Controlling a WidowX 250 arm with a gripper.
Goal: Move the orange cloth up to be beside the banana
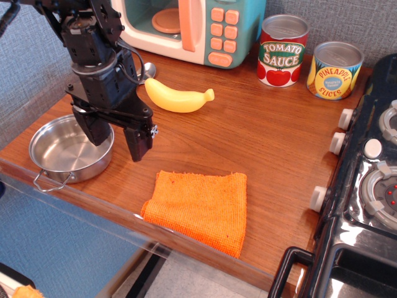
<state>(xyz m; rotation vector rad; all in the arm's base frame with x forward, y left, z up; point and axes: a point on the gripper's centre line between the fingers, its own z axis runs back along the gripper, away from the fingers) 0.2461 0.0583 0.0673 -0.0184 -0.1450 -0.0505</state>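
Observation:
The orange cloth (pixel 200 209) lies flat and folded near the table's front edge, its front corner at the edge. The yellow toy banana (pixel 177 97) lies further back, in front of the toy microwave. My gripper (pixel 118 141) is black, open and empty. It hangs above the table to the left, between the steel pan and the banana, with its left finger over the pan's rim. It is up and to the left of the cloth and does not touch it.
A steel pan (pixel 56 166) with a wire handle sits at the front left. A toy microwave (pixel 192 28) stands at the back, a spoon bowl (pixel 149 69) beside it. Tomato sauce (pixel 282 49) and pineapple (pixel 334 69) cans stand back right. A toy stove (pixel 366 186) borders the right side.

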